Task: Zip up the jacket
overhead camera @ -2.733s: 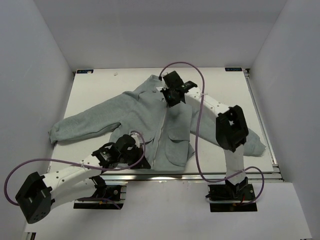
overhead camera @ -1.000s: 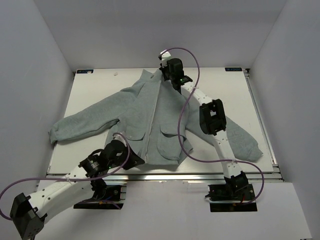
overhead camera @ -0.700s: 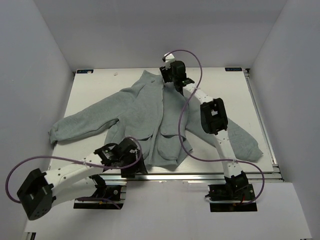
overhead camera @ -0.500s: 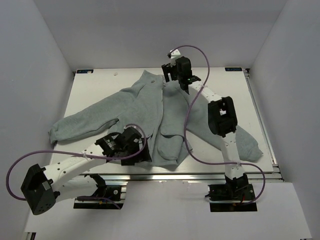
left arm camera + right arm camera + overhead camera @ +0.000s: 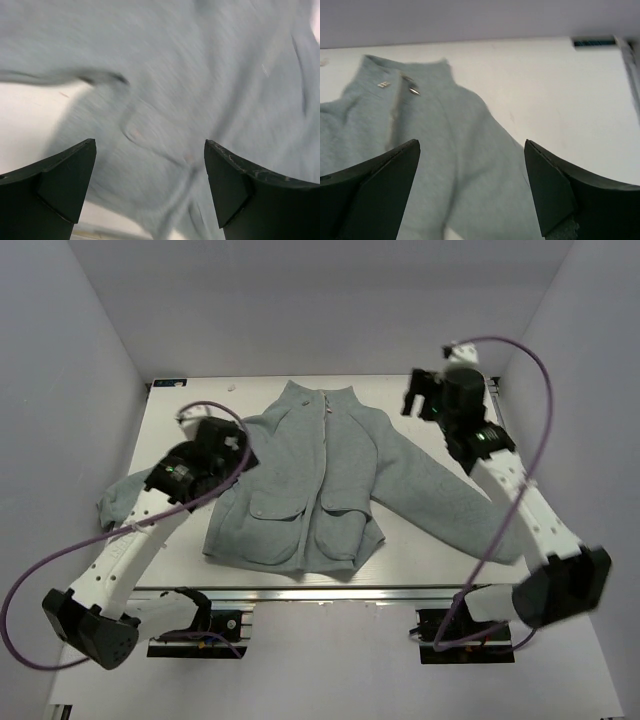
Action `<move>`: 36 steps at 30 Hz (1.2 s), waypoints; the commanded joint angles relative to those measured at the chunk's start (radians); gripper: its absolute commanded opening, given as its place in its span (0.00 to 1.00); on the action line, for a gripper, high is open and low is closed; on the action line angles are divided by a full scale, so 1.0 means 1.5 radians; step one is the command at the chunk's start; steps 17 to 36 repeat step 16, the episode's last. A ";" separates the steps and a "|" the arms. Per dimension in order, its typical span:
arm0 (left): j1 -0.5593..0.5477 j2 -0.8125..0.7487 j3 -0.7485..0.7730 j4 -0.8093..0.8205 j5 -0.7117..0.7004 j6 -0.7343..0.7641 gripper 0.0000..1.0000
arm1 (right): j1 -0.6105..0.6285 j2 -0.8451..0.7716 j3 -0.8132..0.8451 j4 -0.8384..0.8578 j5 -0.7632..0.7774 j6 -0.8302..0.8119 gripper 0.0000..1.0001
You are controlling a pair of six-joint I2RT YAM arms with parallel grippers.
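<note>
- Lying front-up on the table [image 5: 250, 400], your jacket [image 5: 310, 480] was spread flat, sleeves out to both sides, its zipper looking closed up to the collar [image 5: 325, 398].
- Your left gripper [image 5: 150, 150] and right gripper [image 5: 470, 150] both hung above it, jaws wide apart, gripping nothing.
- You would likely have found the fleece soft, light and limp, bunching under any pull. The small metal zipper pull [image 5: 413, 90] looked the firmest place to pinch.

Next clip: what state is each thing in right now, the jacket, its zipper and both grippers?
Light grey-green fleece jacket: lying flat, front up, sleeves spread.
Light centre zipper: closed up to the collar, pull near the top.
Left gripper: open, empty, over the jacket.
Right gripper: open, empty.
</note>
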State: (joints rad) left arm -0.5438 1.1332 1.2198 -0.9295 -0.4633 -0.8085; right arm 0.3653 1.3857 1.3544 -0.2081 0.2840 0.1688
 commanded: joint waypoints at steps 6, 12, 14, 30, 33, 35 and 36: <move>0.212 0.015 0.068 0.014 0.060 0.105 0.98 | -0.059 -0.274 -0.201 -0.180 0.065 0.138 0.89; 0.237 0.017 0.063 0.004 0.060 0.106 0.98 | -0.059 -0.349 -0.210 -0.201 0.015 0.134 0.89; 0.238 0.003 0.044 0.015 0.063 0.113 0.98 | -0.059 -0.370 -0.237 -0.176 0.008 0.133 0.89; 0.238 -0.016 0.020 0.031 0.064 0.113 0.98 | -0.059 -0.381 -0.243 -0.159 0.000 0.129 0.90; 0.238 -0.016 0.020 0.031 0.064 0.113 0.98 | -0.059 -0.381 -0.243 -0.159 0.000 0.129 0.90; 0.238 -0.016 0.020 0.031 0.064 0.113 0.98 | -0.059 -0.381 -0.243 -0.159 0.000 0.129 0.90; 0.238 -0.016 0.020 0.031 0.064 0.113 0.98 | -0.059 -0.381 -0.243 -0.159 0.000 0.129 0.90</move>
